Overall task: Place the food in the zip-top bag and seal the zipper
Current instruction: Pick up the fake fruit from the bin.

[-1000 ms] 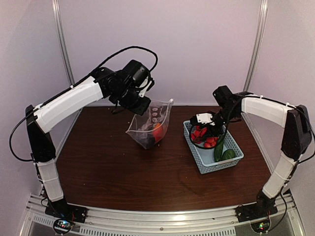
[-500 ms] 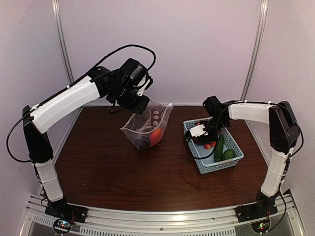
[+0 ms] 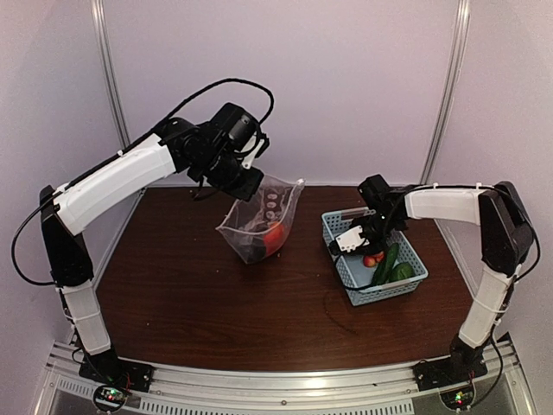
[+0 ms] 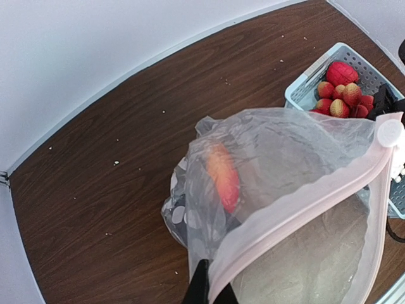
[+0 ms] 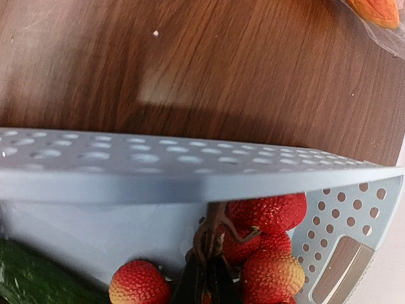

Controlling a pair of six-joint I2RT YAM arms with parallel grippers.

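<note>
My left gripper is shut on the zip-top bag at its zipper edge and holds it up off the table. In the left wrist view its fingertips pinch the pale zipper, whose white slider tab is at the far end. An orange piece and a dark piece lie inside the bag. My right gripper is low inside the blue basket. In the right wrist view it is shut on the brown stem of a red fruit cluster.
The basket's perforated wall crosses right in front of my right gripper. Green cucumbers lie in the basket; one shows in the right wrist view. The basket stands just right of the bag. A white wall backs the table.
My right arm has dropped lower into the basket, keeping the red cluster by the near-left wall. The left arm and bag have barely shifted.
</note>
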